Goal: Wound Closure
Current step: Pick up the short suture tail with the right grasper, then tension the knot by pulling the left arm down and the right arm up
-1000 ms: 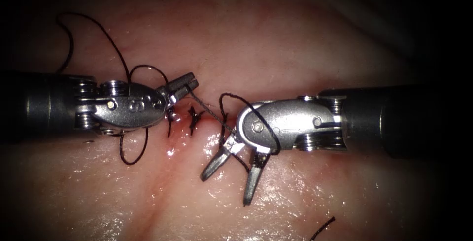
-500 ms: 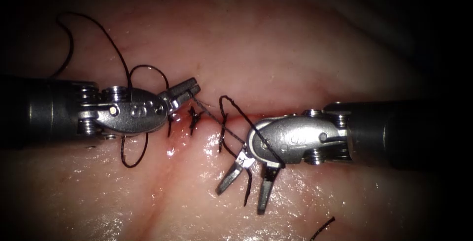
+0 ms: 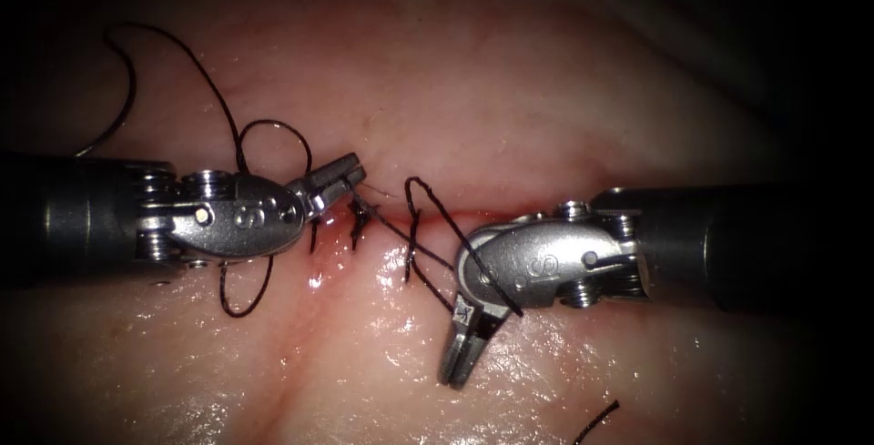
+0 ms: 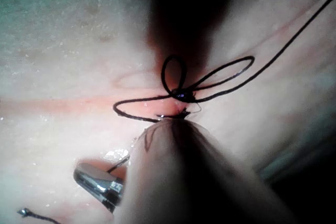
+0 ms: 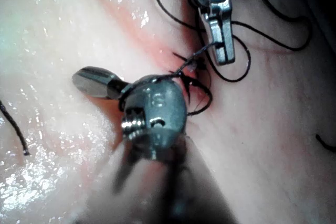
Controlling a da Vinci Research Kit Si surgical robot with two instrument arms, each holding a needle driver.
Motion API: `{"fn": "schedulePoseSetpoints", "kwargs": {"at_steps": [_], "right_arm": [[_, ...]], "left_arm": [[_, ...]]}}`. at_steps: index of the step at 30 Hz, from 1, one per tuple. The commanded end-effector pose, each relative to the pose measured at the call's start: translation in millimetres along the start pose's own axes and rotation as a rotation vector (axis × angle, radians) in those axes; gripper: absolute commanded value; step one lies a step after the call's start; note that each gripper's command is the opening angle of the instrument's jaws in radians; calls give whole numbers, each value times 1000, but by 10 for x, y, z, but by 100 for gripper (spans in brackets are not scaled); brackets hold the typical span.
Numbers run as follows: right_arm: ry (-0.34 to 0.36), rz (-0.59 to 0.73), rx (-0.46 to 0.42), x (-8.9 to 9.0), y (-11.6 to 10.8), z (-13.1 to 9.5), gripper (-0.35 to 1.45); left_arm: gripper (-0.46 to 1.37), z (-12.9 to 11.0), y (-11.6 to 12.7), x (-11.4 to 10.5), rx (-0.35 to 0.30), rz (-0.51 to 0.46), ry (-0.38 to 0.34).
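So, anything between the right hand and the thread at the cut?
No object stands between. The thread itself is looped over the right hand's wrist; its jaws look shut, on what is unclear. The left hand holds thread at the cut.

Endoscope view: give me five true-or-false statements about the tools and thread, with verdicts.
1. The left tool is shut on the thread. True.
2. The right tool has its jaws wide open. False: they are shut.
3. Thread is looped over the right tool's body. True.
4. The right tool's jaws point up toward the left tool. False: they point down, away from it.
5. A loose thread piece lies on the tissue. True.
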Motion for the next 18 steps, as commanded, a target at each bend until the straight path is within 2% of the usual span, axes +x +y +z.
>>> {"fn": "schedulePoseSetpoints", "kwargs": {"at_steps": [1, 4, 7, 15, 18], "right_arm": [[3, -1, -7, -1, 3, -2, -35], [5, 2, -28, -2, 6, -9, -35], [41, 0, -75, -2, 11, -20, -35], [215, 52, -189, 2, 19, -38, -35], [250, 97, -223, 1, 23, -42, -35]], "left_arm": [[-35, -4, -2, 1, -4, 1, -4], [-35, -13, -6, 2, 6, 5, -11], [-35, -28, -16, 6, 17, 12, -21], [-35, -62, -36, 17, 22, 24, -10], [-35, -69, -45, 21, 24, 43, -10]]}}
